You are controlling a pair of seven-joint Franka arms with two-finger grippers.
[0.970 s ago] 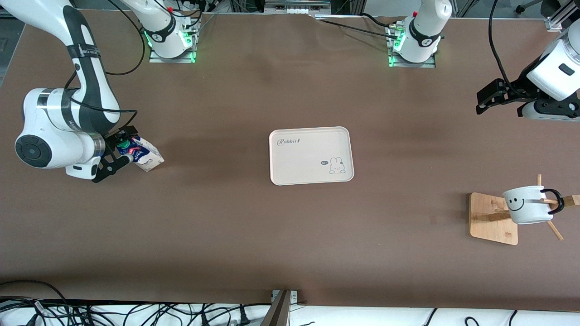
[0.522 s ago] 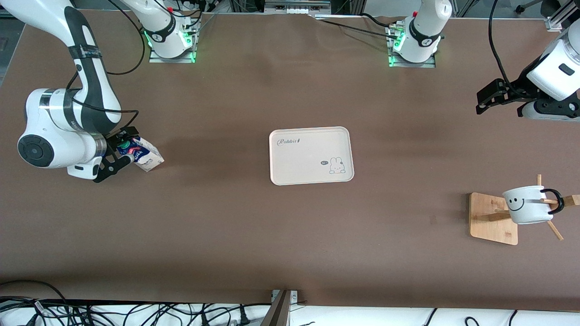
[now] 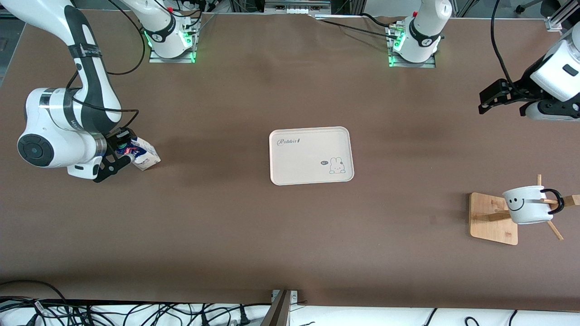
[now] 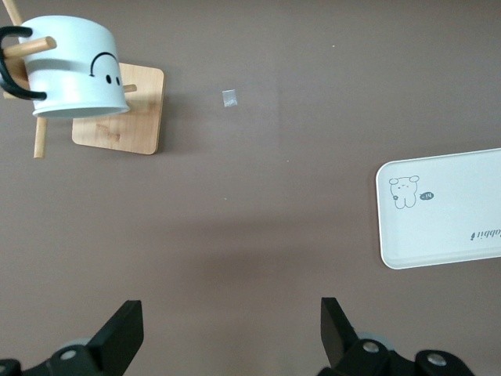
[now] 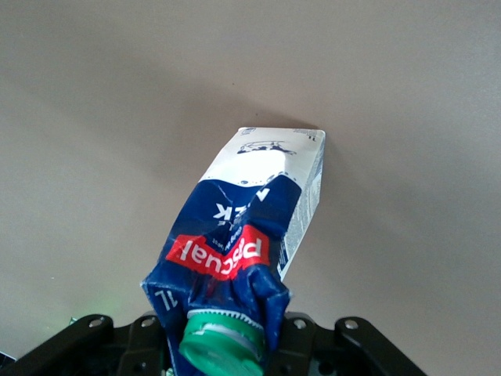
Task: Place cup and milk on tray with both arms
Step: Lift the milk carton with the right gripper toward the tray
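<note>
The milk carton [image 3: 145,156] leans tilted on the table at the right arm's end. My right gripper [image 3: 118,152] is shut on its gable top, which is crumpled around the green cap in the right wrist view [image 5: 239,227]. The cream tray [image 3: 311,155] lies at the table's middle, with nothing on it, and also shows in the left wrist view [image 4: 446,207]. The white smiley cup [image 3: 528,206] hangs by its handle on a wooden rack; it shows in the left wrist view too [image 4: 74,70]. My left gripper [image 3: 491,97] [image 4: 231,333] is open, up over bare table at the left arm's end.
The rack's wooden base [image 3: 491,217] [image 4: 117,117] stands near the left arm's end, nearer to the front camera than the tray. A small scrap [image 4: 230,98] lies beside it. Cables [image 3: 136,312] run along the front edge.
The right gripper has closed in on the carton's top; the carton shifted slightly toward the gripper and its cap no longer shows in the front view. The left gripper drifted slightly.
</note>
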